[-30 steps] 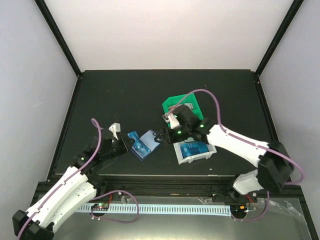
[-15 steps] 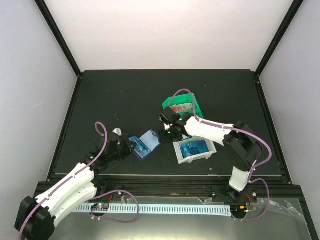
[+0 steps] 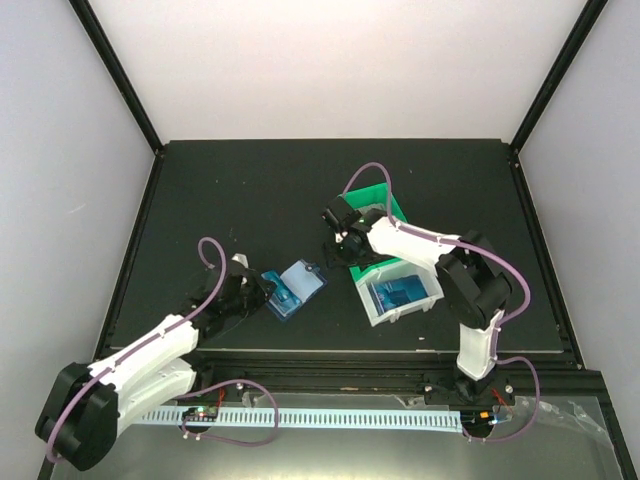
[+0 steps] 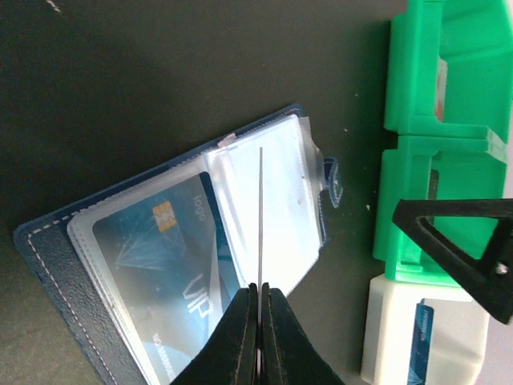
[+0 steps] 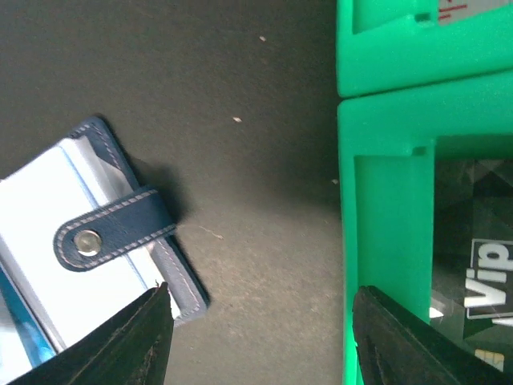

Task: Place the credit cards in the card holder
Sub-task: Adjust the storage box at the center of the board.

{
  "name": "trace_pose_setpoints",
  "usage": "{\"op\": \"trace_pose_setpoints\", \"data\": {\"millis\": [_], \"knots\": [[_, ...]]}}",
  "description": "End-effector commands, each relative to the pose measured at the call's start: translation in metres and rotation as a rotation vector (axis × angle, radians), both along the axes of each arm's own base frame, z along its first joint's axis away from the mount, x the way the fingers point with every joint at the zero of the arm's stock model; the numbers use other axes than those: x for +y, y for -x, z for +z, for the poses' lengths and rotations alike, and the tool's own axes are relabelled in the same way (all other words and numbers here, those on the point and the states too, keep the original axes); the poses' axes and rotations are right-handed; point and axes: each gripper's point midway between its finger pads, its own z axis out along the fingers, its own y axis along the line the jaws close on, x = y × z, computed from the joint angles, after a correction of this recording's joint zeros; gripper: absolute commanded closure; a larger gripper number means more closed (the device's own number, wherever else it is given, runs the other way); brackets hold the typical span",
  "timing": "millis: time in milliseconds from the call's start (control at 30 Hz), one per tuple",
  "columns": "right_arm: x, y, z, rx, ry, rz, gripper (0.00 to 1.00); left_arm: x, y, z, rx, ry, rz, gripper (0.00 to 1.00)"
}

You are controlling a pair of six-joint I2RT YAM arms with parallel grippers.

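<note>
The card holder (image 3: 297,289) lies open on the black table, with a blue card (image 4: 160,249) inside a clear sleeve. My left gripper (image 4: 261,293) is shut on a thin pale sheet seen edge-on, which looks like a sleeve of the holder; it stands upright over the holder. In the top view the left gripper (image 3: 258,291) is at the holder's left edge. My right gripper (image 5: 264,345) is open and empty, between the holder's clasp strap (image 5: 112,233) and the green bin (image 5: 401,160). More blue cards (image 3: 400,293) lie in the white bin (image 3: 372,313).
The green bin (image 3: 367,212) stands behind the right gripper (image 3: 336,240) and holds a black card (image 5: 481,265) and a red-and-white item (image 5: 473,8). The white bin sits right of the holder, near the table's front edge. Black frame posts rise at the back corners.
My right gripper has drawn back from the card holder, down and right toward the green bin. The white bin has turned slightly. My left gripper stays shut at the holder.
</note>
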Motion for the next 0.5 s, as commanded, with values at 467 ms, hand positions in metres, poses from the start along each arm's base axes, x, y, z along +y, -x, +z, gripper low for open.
{"op": "trace_pose_setpoints", "data": {"millis": [467], "knots": [[0.078, -0.013, -0.016, 0.112, -0.229, 0.137, 0.39, -0.013, -0.016, -0.01, -0.01, 0.062, -0.007, 0.98]]}}
